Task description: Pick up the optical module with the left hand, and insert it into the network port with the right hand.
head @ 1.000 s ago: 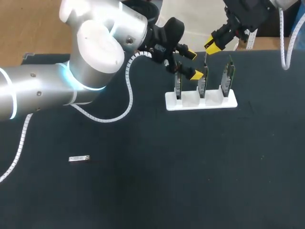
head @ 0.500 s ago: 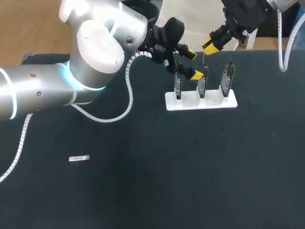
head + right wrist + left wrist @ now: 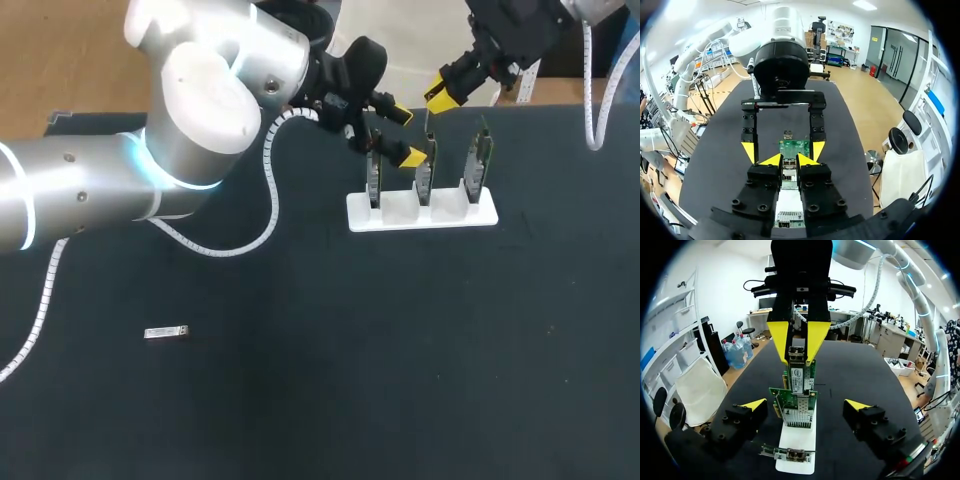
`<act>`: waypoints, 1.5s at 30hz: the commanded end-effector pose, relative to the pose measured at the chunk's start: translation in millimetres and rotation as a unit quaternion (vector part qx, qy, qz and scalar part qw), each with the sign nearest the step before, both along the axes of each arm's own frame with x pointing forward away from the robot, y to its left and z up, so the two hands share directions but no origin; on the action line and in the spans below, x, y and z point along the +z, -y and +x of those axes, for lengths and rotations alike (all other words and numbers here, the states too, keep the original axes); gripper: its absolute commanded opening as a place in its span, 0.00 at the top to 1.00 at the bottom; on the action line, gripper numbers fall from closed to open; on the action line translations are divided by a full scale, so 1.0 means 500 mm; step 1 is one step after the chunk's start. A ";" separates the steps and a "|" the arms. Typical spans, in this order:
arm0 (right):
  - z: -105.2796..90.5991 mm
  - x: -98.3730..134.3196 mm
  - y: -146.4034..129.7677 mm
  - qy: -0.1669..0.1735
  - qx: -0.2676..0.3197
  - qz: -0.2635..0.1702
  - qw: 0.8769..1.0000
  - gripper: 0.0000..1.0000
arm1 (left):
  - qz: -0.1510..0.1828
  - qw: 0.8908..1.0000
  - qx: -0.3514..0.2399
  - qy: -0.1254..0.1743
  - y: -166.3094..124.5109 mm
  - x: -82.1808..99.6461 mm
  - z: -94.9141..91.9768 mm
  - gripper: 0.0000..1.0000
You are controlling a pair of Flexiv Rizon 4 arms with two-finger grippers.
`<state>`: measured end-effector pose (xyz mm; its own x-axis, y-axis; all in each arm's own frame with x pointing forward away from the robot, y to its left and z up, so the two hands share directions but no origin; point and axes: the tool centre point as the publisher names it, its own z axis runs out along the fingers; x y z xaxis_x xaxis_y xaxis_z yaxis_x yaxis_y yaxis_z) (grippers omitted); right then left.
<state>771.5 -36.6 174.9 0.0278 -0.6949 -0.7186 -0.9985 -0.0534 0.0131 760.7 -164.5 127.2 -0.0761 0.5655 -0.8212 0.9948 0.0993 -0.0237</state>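
Nearest the camera, the optical module point(image 3: 166, 332) is lying flat and alone on the dark table point(image 3: 330, 400), well apart from both grippers. Farther back, a white holder point(image 3: 400, 212) is carrying three network cards point(image 3: 373, 180) on edge in a row. The left gripper point(image 3: 407, 137) is hanging at that row with its fingers spread wide and gripping nothing, the cards lining up ahead of the gap. Beyond it, the right gripper point(image 3: 440, 97) is pinching a small silver piece point(image 3: 796, 356), seemingly another module, directly above the middle card point(image 3: 424, 175). The insertion step therefore appears to be in hand, while the table's module is lying unpicked. The next move is calling for a straight, square push down into the port. After that, the left gripper is going to have to cross to the lying module.
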 end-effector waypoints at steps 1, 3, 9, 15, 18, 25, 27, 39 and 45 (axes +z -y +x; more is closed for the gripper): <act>-0.013 -0.001 0.005 0.005 -0.006 0.001 1.000 1.00 | 0.002 1.000 -0.001 -0.001 0.001 0.001 0.002 0.00; -0.015 -0.002 0.005 0.005 -0.007 0.000 1.000 1.00 | 0.002 1.000 -0.001 -0.001 0.001 0.001 0.002 0.00; -0.017 -0.003 0.006 0.004 -0.009 -0.001 1.000 1.00 | 0.002 1.000 -0.001 -0.001 0.001 0.001 0.002 0.00; -0.016 -0.008 0.005 0.005 -0.011 -0.003 1.000 1.00 | 0.002 1.000 -0.001 -0.001 0.001 0.001 0.002 0.00; -0.016 -0.009 0.005 0.005 -0.013 -0.005 1.000 1.00 | 0.002 1.000 -0.001 -0.001 0.001 0.001 0.002 0.00; -0.014 -0.012 0.005 0.004 -0.016 -0.005 1.000 1.00 | 0.002 1.000 -0.001 -0.001 0.001 0.001 0.002 0.00; -0.013 -0.012 0.005 0.004 -0.016 -0.006 1.000 1.00 | 0.002 1.000 -0.001 -0.001 0.001 0.001 0.002 0.00; -0.011 -0.026 0.008 -0.007 -0.020 -0.010 1.000 1.00 | 0.002 1.000 -0.001 -0.001 0.001 0.001 0.002 0.00; -0.009 -0.023 0.007 -0.009 -0.021 -0.005 1.000 0.00 | 0.002 1.000 -0.001 -0.001 0.001 0.001 0.002 0.00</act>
<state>765.5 -39.6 162.7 -0.0129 -0.7036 -0.7105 -0.9995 -0.0110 0.0291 760.7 -164.5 127.3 -0.0759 0.5655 -0.8212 0.9948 0.0993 -0.0236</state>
